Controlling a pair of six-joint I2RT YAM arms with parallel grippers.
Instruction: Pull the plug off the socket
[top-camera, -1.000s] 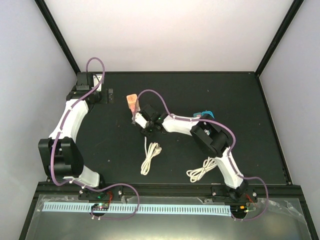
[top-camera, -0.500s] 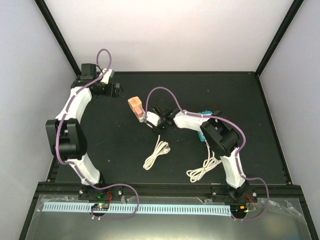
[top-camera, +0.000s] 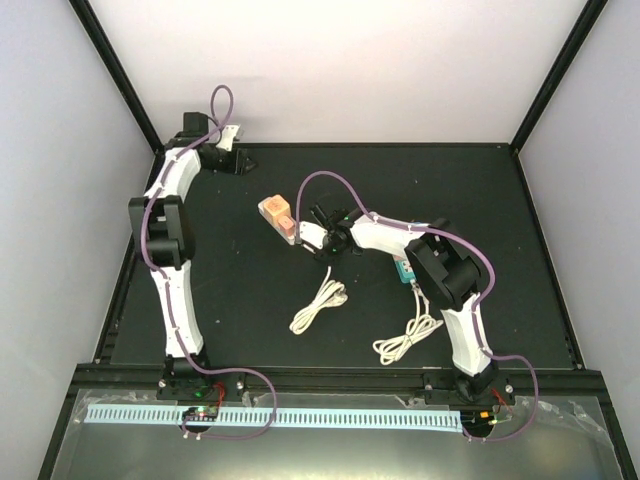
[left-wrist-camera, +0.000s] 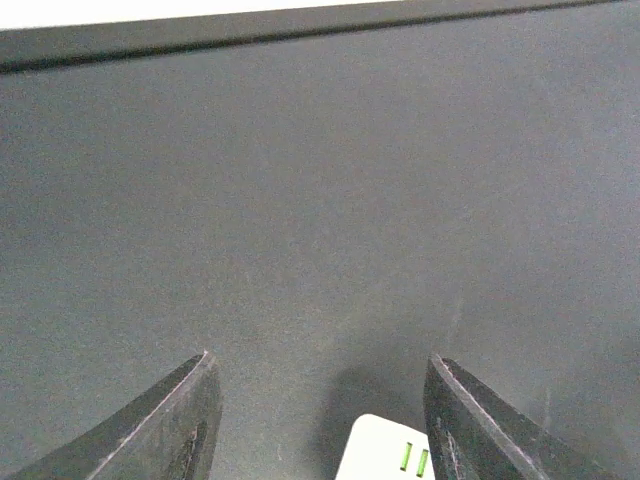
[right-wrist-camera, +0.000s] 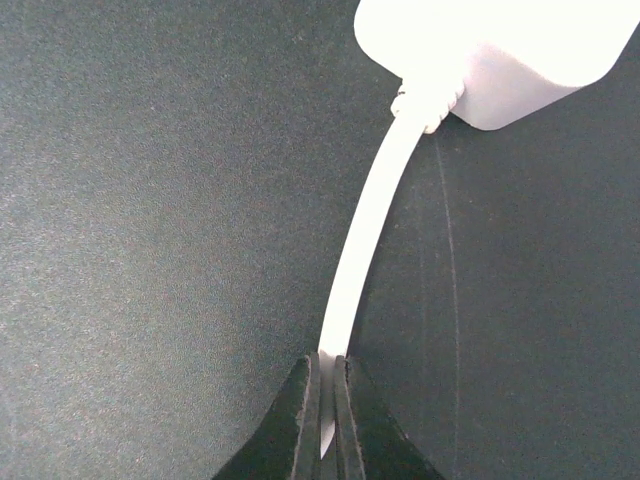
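An orange socket (top-camera: 273, 212) lies on the black table with a white plug (top-camera: 301, 235) still seated in it. In the right wrist view the plug's body (right-wrist-camera: 500, 45) is at the top right and its flat white cord (right-wrist-camera: 368, 250) runs down into my right gripper (right-wrist-camera: 328, 388). That gripper is shut on the cord a short way behind the plug (top-camera: 325, 243). My left gripper (top-camera: 238, 160) is in the back left corner, a short way behind and left of the socket. Its jaws stand apart (left-wrist-camera: 318, 372), and a small white block with two green marks (left-wrist-camera: 385, 452) shows between them, untouched.
The cord's loose coil (top-camera: 318, 305) lies in front of the plug. A second white coiled cable (top-camera: 405, 340) runs to a teal socket (top-camera: 405, 268) beside the right arm. The raised rim of the table (top-camera: 350, 145) is just behind the left gripper.
The left arm has swung up into the back left corner and its jaws have narrowed. The right gripper has shut on the cord, and socket, plug and coil have shifted slightly right.
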